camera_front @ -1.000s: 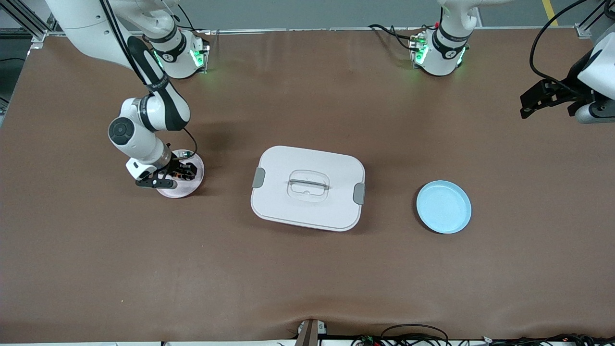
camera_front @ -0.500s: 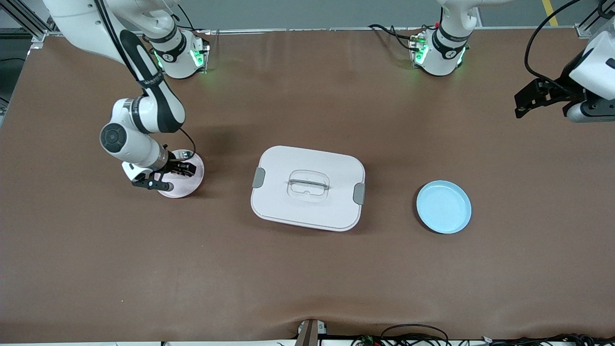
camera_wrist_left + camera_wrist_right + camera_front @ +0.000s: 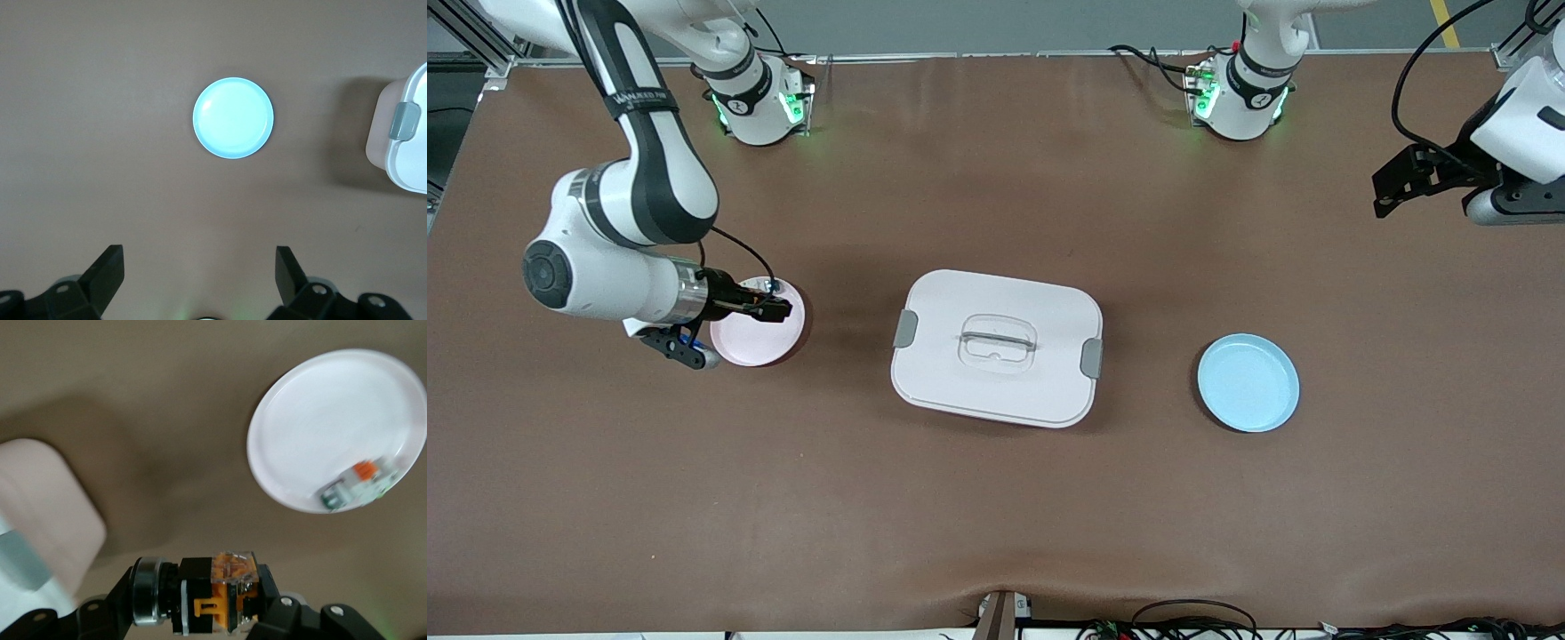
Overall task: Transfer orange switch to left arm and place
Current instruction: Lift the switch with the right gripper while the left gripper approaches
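Note:
My right gripper [image 3: 774, 310] is shut on the orange switch [image 3: 220, 592], a black part with orange bands and a silver ring, and holds it sideways in the air over the pink plate [image 3: 754, 343]. The plate also shows in the right wrist view [image 3: 320, 420]. The white box [image 3: 996, 348] with grey latches sits mid-table, between the pink plate and the blue plate [image 3: 1248, 383]. My left gripper [image 3: 1385, 189] is open and empty, high over the table's edge at the left arm's end; its wrist view shows its open jaws [image 3: 199, 277] and the blue plate.
A small green-and-white component [image 3: 353, 487] lies in the pink plate at its rim. The blue plate [image 3: 233, 118] is empty. A corner of the box [image 3: 403, 133] shows in the left wrist view. Cables run along the table edge nearest the front camera.
My right gripper has risen off the pink plate with the switch, and its wrist has swung toward the right arm's end of the table. The left gripper has shifted slightly.

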Robot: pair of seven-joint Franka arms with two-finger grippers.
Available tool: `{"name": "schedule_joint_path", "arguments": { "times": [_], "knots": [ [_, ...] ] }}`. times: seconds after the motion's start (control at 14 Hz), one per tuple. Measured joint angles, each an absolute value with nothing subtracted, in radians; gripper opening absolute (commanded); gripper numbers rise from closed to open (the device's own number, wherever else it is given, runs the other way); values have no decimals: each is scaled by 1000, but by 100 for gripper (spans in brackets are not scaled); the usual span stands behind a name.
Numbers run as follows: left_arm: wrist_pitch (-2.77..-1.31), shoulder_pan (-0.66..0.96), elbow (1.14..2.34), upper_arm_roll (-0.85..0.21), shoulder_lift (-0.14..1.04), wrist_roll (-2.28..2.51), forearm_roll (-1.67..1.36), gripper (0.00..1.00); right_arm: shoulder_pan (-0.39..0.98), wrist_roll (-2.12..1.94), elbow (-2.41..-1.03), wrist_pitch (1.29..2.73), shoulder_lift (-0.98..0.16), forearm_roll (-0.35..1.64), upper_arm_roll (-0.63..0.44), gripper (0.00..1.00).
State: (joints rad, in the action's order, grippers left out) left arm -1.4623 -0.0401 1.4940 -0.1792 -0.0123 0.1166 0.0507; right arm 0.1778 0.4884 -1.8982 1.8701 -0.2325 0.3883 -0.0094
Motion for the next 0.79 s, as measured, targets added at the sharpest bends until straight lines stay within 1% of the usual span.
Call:
{"name": "schedule_joint_path", "arguments": {
  "times": [0.14, 0.43, 0.64, 0.79],
  "knots": [
    [-1462, -43, 1494, -179, -12, 117, 51, 100, 211, 595, -1834, 1833, -234, 429, -9, 0],
    [-1462, -41, 1495, -181, 2, 139, 3, 100, 310, 852, -1701, 1821, -244, 518, -6, 0],
    [-1462, -17, 1496, -188, 19, 143, -26, 100, 388, 1074, -1583, 1821, -291, 596, -5, 0],
    [-1462, -8, 1496, -192, 27, 143, -108, 100, 435, 1215, -1516, 1826, -333, 640, -5, 0]
  ]
}}
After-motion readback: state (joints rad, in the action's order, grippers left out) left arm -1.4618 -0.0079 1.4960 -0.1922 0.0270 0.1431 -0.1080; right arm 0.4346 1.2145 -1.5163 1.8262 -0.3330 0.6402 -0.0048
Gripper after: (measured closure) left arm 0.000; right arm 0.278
